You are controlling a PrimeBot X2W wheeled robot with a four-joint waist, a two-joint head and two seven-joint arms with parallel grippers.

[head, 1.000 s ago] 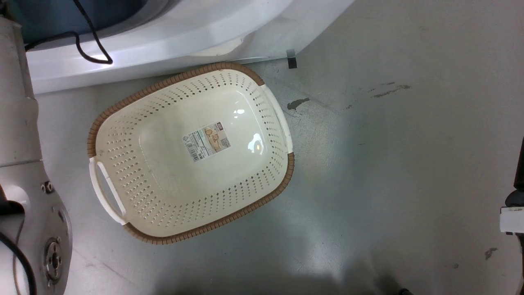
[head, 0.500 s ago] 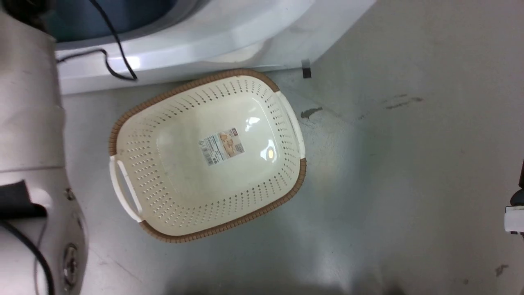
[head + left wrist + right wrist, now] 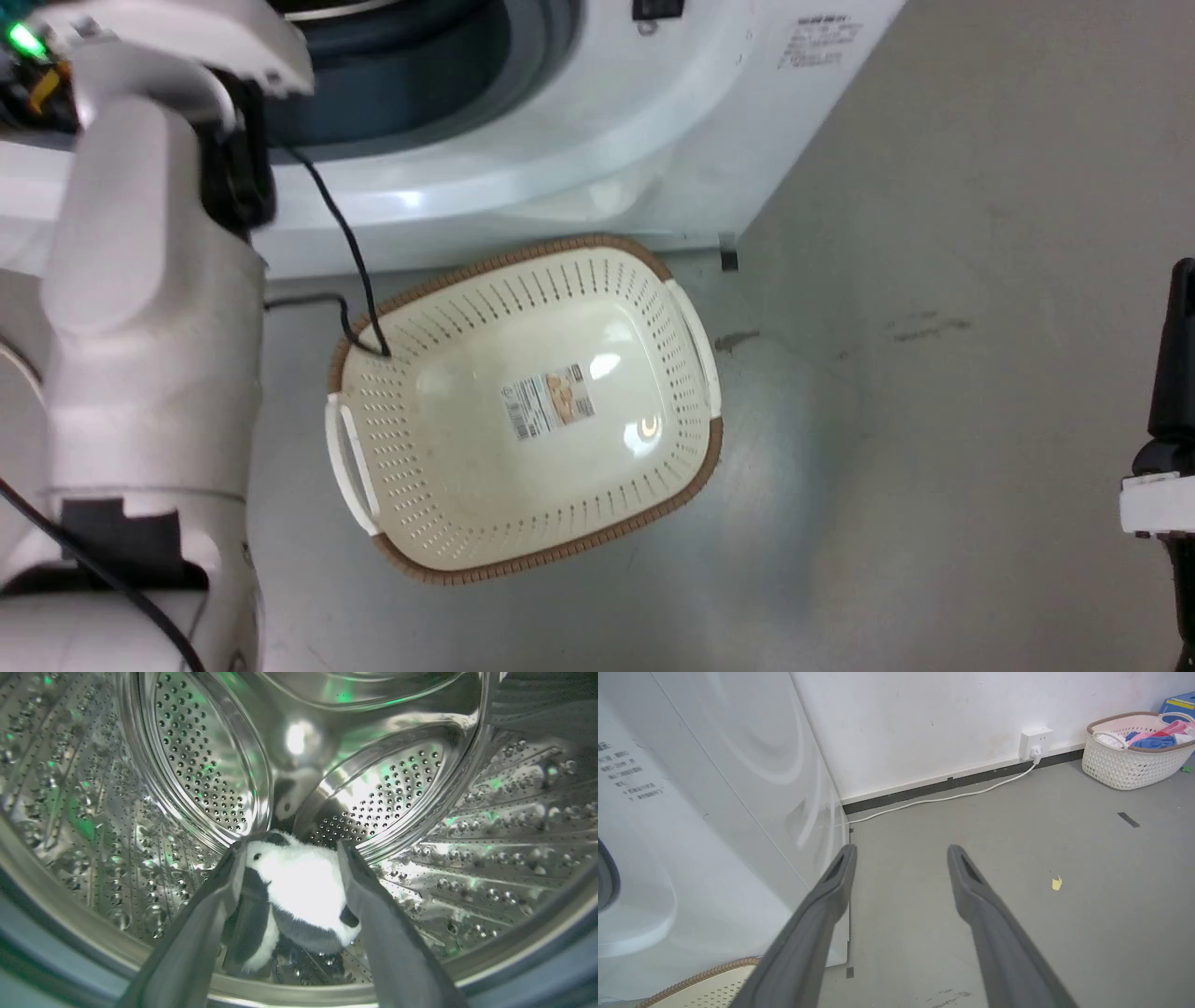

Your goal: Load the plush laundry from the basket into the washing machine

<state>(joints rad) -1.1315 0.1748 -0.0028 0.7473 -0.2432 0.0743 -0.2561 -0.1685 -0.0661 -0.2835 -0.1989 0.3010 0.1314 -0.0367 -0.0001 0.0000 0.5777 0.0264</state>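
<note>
Now the fluffy black-and-white penguin soft toy lies at the bottom of the perforated steel drum, white belly up and its small dark eye showing. The left claw reaches in through the porthole, released, its two long dark fingers spread on either side of the toy; whether they brush the plush I cannot tell.

From the head view, the pale left arm runs up to the large white front-loading washing machine, with a black cable trailing from it. Just before the machine's front, the cream perforated plastic basket with a brown woven-look rim sits on the grey floor, a product sticker on its inside bottom.

The right claw hangs released above the floor beside the machine's side panel, gripping nothing. Farther off, along the white wall, are a wall socket and a white woven basket of coloured clothes.
</note>
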